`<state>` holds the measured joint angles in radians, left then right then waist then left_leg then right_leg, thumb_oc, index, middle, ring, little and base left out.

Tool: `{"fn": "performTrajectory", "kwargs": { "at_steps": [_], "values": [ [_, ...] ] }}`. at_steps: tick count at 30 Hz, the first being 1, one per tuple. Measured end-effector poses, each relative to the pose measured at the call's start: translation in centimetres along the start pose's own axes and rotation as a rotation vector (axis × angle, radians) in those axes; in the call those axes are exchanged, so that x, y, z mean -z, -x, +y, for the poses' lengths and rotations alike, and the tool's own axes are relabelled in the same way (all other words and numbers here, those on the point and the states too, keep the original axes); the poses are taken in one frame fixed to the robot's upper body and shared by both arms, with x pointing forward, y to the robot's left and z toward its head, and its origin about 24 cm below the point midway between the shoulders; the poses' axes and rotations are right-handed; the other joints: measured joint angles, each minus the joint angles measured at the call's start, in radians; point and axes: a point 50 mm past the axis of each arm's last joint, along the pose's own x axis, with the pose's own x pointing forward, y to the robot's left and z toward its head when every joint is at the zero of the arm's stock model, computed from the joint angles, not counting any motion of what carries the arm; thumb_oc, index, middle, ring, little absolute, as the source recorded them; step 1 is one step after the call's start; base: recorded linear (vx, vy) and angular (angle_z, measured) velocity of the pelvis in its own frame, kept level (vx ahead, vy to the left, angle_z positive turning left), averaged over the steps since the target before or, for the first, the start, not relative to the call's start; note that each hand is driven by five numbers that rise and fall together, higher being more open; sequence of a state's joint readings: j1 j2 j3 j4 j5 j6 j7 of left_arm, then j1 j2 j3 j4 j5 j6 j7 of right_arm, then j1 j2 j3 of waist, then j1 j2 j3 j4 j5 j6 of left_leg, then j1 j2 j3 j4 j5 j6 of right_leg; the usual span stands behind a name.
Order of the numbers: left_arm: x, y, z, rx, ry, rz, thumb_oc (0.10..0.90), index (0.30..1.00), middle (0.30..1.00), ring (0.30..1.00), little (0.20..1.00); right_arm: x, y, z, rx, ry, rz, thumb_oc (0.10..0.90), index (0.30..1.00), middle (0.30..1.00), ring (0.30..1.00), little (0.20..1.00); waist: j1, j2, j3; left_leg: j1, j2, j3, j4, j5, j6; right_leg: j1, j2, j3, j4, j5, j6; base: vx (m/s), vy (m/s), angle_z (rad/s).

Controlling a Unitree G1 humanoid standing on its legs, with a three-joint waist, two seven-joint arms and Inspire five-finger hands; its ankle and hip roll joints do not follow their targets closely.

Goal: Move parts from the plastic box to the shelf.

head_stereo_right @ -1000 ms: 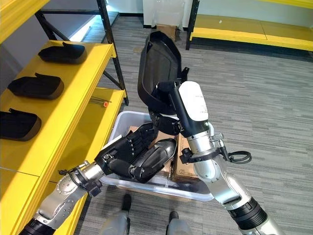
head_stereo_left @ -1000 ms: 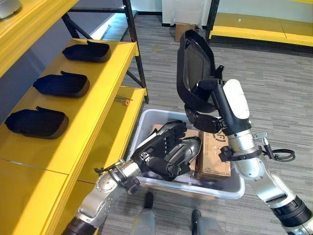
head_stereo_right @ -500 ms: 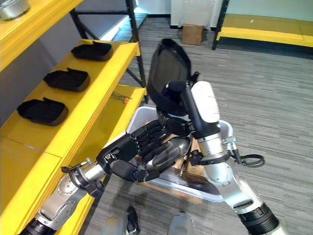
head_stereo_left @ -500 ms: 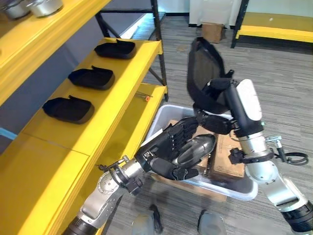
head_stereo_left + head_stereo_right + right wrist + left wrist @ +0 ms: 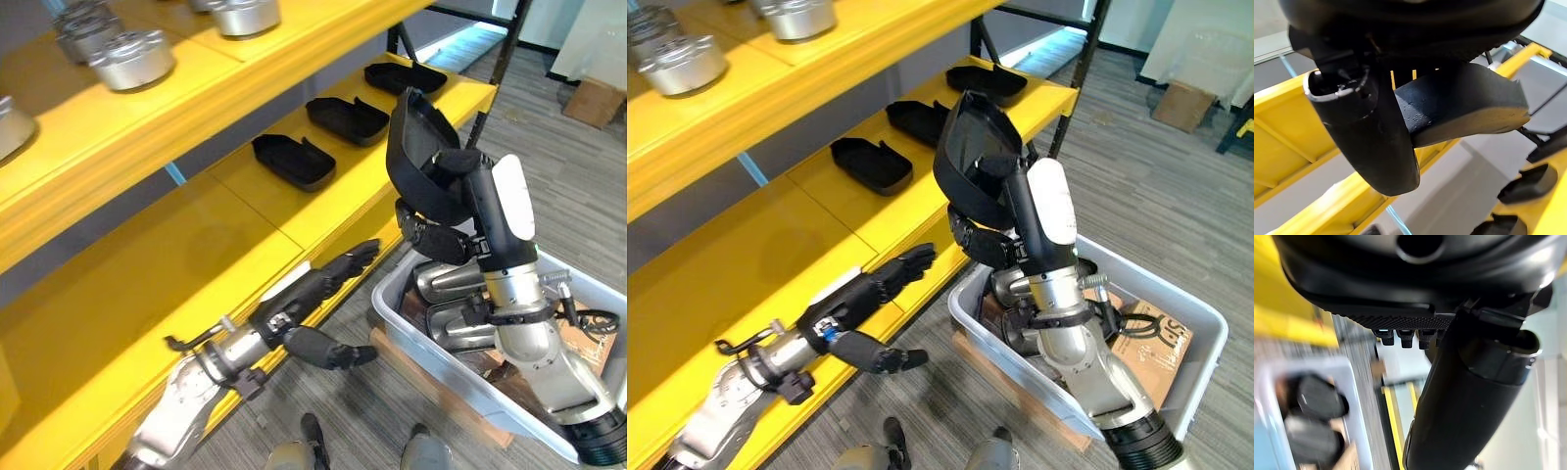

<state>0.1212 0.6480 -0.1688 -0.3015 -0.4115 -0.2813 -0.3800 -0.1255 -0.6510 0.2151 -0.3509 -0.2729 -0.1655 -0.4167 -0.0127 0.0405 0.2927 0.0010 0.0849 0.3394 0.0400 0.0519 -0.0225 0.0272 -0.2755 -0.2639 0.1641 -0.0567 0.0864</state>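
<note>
A black shell-shaped part [image 5: 421, 157] is being gripped by the right hand [image 5: 446, 201], fingers curled round its lower edge, and held upright above the plastic box [image 5: 431, 367] at five o'clock. The left hand [image 5: 313, 294] is being held flat and empty by the shelf [image 5: 255, 206] edge. The carry step appears under way; next, the part must be swung toward ten o'clock and laid beside the three placed parts [image 5: 294, 162].

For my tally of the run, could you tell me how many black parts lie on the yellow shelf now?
3, in a row on the shelf: nearest part, middle part, farthest part. A fourth is in the right hand.
</note>
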Motion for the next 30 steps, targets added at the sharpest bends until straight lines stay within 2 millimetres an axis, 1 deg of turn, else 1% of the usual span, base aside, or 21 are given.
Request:
{"fn": "performTrajectory", "kwargs": {
  "at_steps": [2, 3, 5, 7, 9, 11, 12, 16, 17, 18, 20, 21, 22, 23, 24, 25, 26, 27, 28, 29, 30],
  "values": [
    [-0.3, 0.7, 0.8, -0.053, -0.066, 0.003, 0.900, 1.000, 1.000, 1.000, 1.000, 0.2, 0.4, 0.1, -0.009, -0.002, 0.018, 0.400, 0.300, 0.300, 0.300, 0.300, 0.014, -0.005, -0.005, -0.001, -0.013, 0.003, -0.009, 0.002, 0.011, 0.016, -0.006, 0.001, -0.035, 0.027, 0.008, -0.05, 0.077, 0.02],
    [-0.7, 0.9, 1.2, -0.085, -0.136, -0.005, 0.900, 1.000, 1.000, 1.000, 1.000, 0.3, 0.7, 0.2, -0.015, 0.000, 0.026, 0.400, 0.300, 0.300, 0.300, 0.300, 0.022, -0.007, -0.007, -0.002, -0.021, 0.001, -0.011, 0.009, 0.016, 0.032, -0.007, -0.004, -0.071, 0.055, 0.029, -0.04, 0.018, 0.05],
    [-1.4, 1.4, 1.3, -0.112, -0.207, -0.026, 0.900, 1.000, 1.000, 1.000, 1.000, 0.3, 0.7, 0.2, -0.018, 0.001, 0.026, 0.400, 0.300, 0.300, 0.300, 0.300, 0.032, -0.011, -0.009, -0.015, -0.024, -0.004, -0.009, 0.016, 0.020, 0.045, -0.005, -0.018, -0.112, 0.086, 0.046, -0.05, 0.042, 0.11],
    [-1.6, 1.5, 1.0, -0.112, -0.206, -0.039, 0.900, 1.000, 1.000, 1.000, 1.000, 0.3, 0.8, 0.2, -0.029, 0.027, 0.016, 0.400, 0.300, 0.300, 0.300, 0.300, 0.047, -0.014, -0.010, -0.021, -0.023, -0.012, -0.010, 0.022, 0.024, 0.057, 0.002, -0.025, -0.141, 0.102, 0.065, -0.04, 0.043, 0.10],
    [-1.7, 1.7, 0.7, -0.108, -0.200, -0.038, 0.900, 1.000, 1.000, 1.000, 1.000, 0.3, 0.8, 0.2, -0.035, 0.045, 0.004, 0.400, 0.300, 0.300, 0.300, 0.300, 0.052, -0.015, -0.010, -0.022, -0.020, -0.019, -0.010, 0.024, 0.022, 0.068, 0.007, -0.039, -0.151, 0.105, 0.067, -0.05, 0.055, 0.10],
    [-1.6, 2.0, 0.5, -0.110, -0.190, -0.033, 0.900, 1.000, 1.000, 1.000, 1.000, 0.1, 0.8, -0.1, -0.061, 0.056, -0.022, 0.400, 0.300, 0.300, 0.300, 0.300, 0.073, -0.017, -0.010, -0.021, -0.017, -0.024, -0.010, 0.025, 0.020, 0.079, 0.017, -0.048, -0.164, 0.109, 0.068, -0.07, 0.075, 0.06],
    [-1.5, 2.0, 0.4, -0.114, -0.186, -0.030, 0.900, 1.000, 1.000, 1.000, 1.000, 0.1, 0.7, -0.1, -0.086, 0.063, -0.035, 0.400, 0.300, 0.300, 0.300, 0.300, 0.075, -0.020, -0.010, -0.021, -0.016, -0.031, -0.010, 0.026, 0.019, 0.084, 0.019, -0.050, -0.167, 0.109, 0.068, -0.06, 0.079, 0.10],
    [-1.4, 2.3, 0.4, -0.128, -0.175, -0.020, 0.900, 1.000, 1.000, 1.000, 1.000, -0.5, -0.1, 0.1, -0.169, 0.066, -0.095, 0.400, 0.300, 0.300, 0.300, 0.300, 0.102, -0.048, -0.013, -0.028, -0.013, -0.046, -0.008, 0.028, 0.016, 0.091, 0.026, -0.067, -0.172, 0.109, 0.067, -0.06, 0.035, 0.12],
    [-1.2, 2.3, 0.5, -0.130, -0.170, -0.016, 0.900, 1.000, 1.000, 1.000, 1.000, -1.0, -0.7, 0.4, -0.215, 0.076, -0.132, 0.400, 0.300, 0.300, 0.300, 0.300, 0.111, -0.069, -0.013, -0.039, -0.012, -0.058, -0.001, 0.028, 0.015, 0.091, 0.028, -0.081, -0.172, 0.109, 0.067, -0.02, -0.026, 0.21],
    [-1.2, 2.3, 0.5, -0.131, -0.161, -0.015, 0.900, 1.000, 1.000, 1.000, 1.000, -1.1, -0.9, 0.5, -0.232, 0.082, -0.146, 0.400, 0.300, 0.300, 0.300, 0.300, 0.115, -0.078, -0.014, -0.046, -0.011, -0.066, 0.006, 0.027, 0.014, 0.091, 0.030, -0.087, -0.172, 0.108, 0.065, 0.00, -0.089, 0.34],
    [-1.1, 2.4, 0.8, -0.128, -0.141, -0.018, 0.900, 1.000, 1.000, 1.000, 1.000, -1.4, -1.2, 0.7, -0.268, 0.124, -0.186, 0.400, 0.300, 0.300, 0.300, 0.300, 0.152, -0.122, -0.012, -0.071, -0.003, -0.098, 0.037, 0.013, 0.011, 0.090, 0.037, -0.102, -0.153, 0.098, 0.054, 0.04, -0.137, 0.32],
    [-1.0, 2.2, 1.0, -0.122, -0.125, -0.022, 0.900, 1.000, 1.000, 1.000, 1.000, -1.4, -1.3, 0.7, -0.274, 0.147, -0.192, 0.400, 0.300, 0.300, 0.300, 0.300, 0.154, -0.125, -0.010, -0.090, 0.003, -0.125, 0.061, -0.011, 0.012, 0.079, 0.037, -0.101, -0.108, 0.088, 0.053, 0.16, -0.290, 0.79],
    [-0.7, 1.9, 1.3, -0.108, -0.119, -0.015, 0.900, 1.000, 1.000, 1.000, 1.000, -1.2, -1.1, 0.7, -0.288, 0.181, -0.196, 0.400, 0.300, 0.300, 0.300, 0.300, 0.138, -0.123, -0.008, -0.108, 0.009, -0.188, 0.088, -0.015, 0.015, 0.058, 0.038, -0.078, -0.005, 0.069, 0.038, 0.14, -0.292, 0.94],
    [-0.6, 1.7, 1.5, -0.103, -0.121, -0.013, 0.900, 1.000, 1.000, 1.000, 1.000, -1.2, -1.0, 0.7, -0.295, 0.202, -0.203, 0.400, 0.300, 0.300, 0.300, 0.300, 0.135, -0.119, 0.001, -0.101, 0.015, -0.233, 0.088, -0.015, 0.018, 0.010, 0.035, -0.027, 0.091, 0.034, 0.043, 0.19, -0.591, 1.30],
    [-0.5, 1.7, 1.7, -0.097, -0.135, -0.003, 0.900, 1.000, 1.000, 1.000, 1.000, -1.4, -0.8, 0.7, -0.308, 0.220, -0.218, 0.400, 0.300, 0.300, 0.300, 0.300, 0.129, -0.122, 0.007, -0.108, 0.020, -0.282, 0.095, -0.016, 0.017, -0.017, 0.057, 0.103, 0.123, -0.021, 0.036, 0.20, -0.759, 1.12],
    [-0.9, 1.6, 2.2, -0.074, -0.184, 0.001, 0.900, 1.000, 1.000, 1.000, 1.000, -2.0, -1.1, 0.6, -0.302, 0.238, -0.261, 0.400, 0.300, 0.300, 0.300, 0.300, 0.159, -0.153, 0.011, -0.122, 0.020, -0.305, 0.085, -0.017, 0.014, -0.060, 0.035, 0.154, 0.006, -0.015, 0.040, 0.22, -0.782, 1.25],
    [-1.0, 1.3, 2.4, -0.066, -0.198, 0.002, 0.900, 1.000, 1.000, 1.000, 1.000, -2.4, -1.6, 0.5, -0.288, 0.250, -0.296, 0.400, 0.300, 0.300, 0.300, 0.300, 0.157, -0.152, 0.014, -0.156, 0.031, -0.343, 0.086, -0.023, 0.004, -0.081, 0.043, 0.168, -0.068, 0.023, 0.075, 0.18, -0.570, 1.11],
    [-0.8, 1.0, 2.8, -0.062, -0.225, 0.012, 0.900, 1.000, 1.000, 1.000, 1.000, -2.7, -2.4, 0.4, -0.264, 0.256, -0.333, 0.400, 0.300, 0.300, 0.300, 0.300, 0.151, -0.168, 0.023, -0.182, 0.026, -0.350, 0.088, -0.028, 0.007, -0.092, 0.059, 0.154, -0.133, 0.032, 0.081, 0.05, -0.371, 1.21],
    [-1.1, 0.8, 3.2, -0.047, -0.267, 0.024, 0.900, 1.000, 1.000, 1.000, 1.000, -3.1, -3.3, 0.1, -0.248, 0.276, -0.366, 0.400, 0.300, 0.300, 0.300, 0.300, 0.135, -0.204, 0.043, -0.246, -0.023, -0.375, 0.279, -0.062, 0.070, -0.095, 0.024, 0.201, -0.150, -0.039, 0.088, 0.05, -0.354, 1.01],
    [-1.2, 0.8, 3.3, -0.034, -0.287, 0.033, 0.900, 1.000, 1.000, 1.000, 1.000, -3.4, -3.8, -0.1, -0.236, 0.285, -0.382, 0.400, 0.300, 0.300, 0.300, 0.300, 0.137, -0.220, 0.052, -0.256, -0.024, -0.365, 0.323, -0.120, -0.006, -0.087, 0.018, 0.241, -0.149, -0.021, 0.105, 0.08, -0.281, 0.97],
    [-0.8, 1.1, 3.1, -0.041, -0.281, 0.055, 0.900, 1.000, 1.000, 1.000, 1.000, -3.7, -3.8, 0.1, -0.237, 0.280, -0.397, 0.400, 0.300, 0.300, 0.300, 0.300, 0.134, -0.219, 0.059, -0.279, -0.022, -0.390, 0.339, -0.128, -0.012, -0.105, 0.035, 0.255, -0.126, 0.068, 0.093, 0.09, -0.102, 0.55]
  ]
}}
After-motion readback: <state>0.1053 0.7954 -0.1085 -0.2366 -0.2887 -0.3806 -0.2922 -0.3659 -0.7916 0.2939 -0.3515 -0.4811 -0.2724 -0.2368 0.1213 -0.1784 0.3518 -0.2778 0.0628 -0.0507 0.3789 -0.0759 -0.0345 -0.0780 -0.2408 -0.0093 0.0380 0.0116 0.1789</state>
